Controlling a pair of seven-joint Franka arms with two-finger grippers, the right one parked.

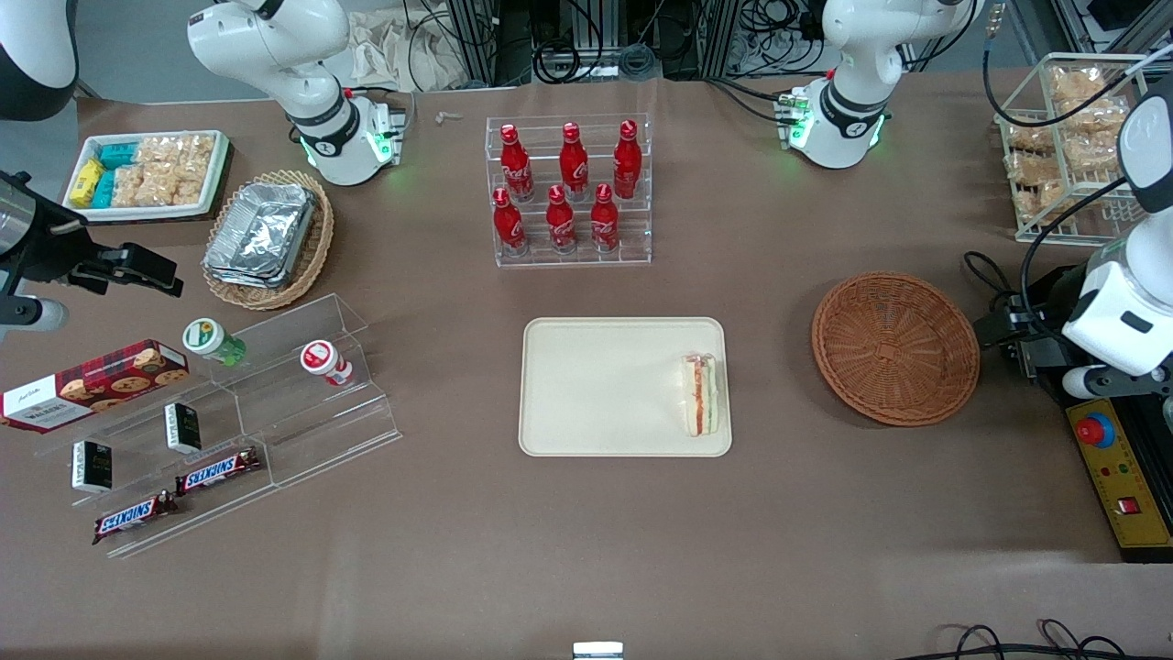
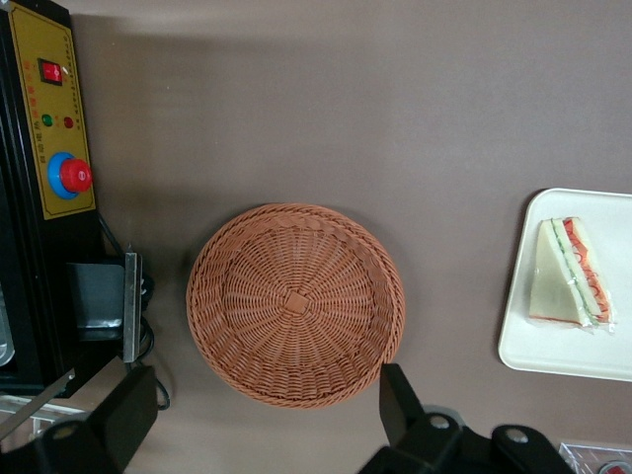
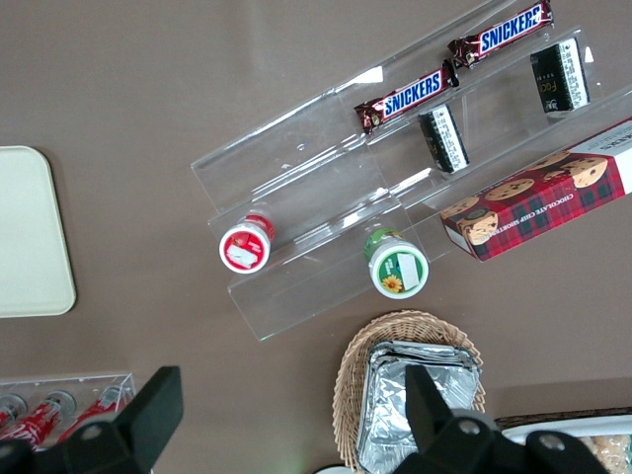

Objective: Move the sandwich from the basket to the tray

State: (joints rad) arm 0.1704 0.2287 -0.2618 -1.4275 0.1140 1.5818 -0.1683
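You will find the sandwich (image 1: 704,396) lying flat on the tray (image 1: 596,385), close to the tray edge that faces the basket (image 1: 895,347), with its red and green filling showing along the cut side. The basket sits on the table beside the tray, toward the working arm's end, and holds nothing. The gripper (image 2: 267,420) hangs above the basket's rim with its fingers (image 2: 400,400) spread wide apart and nothing held between them; the sandwich and the gripper are well apart.
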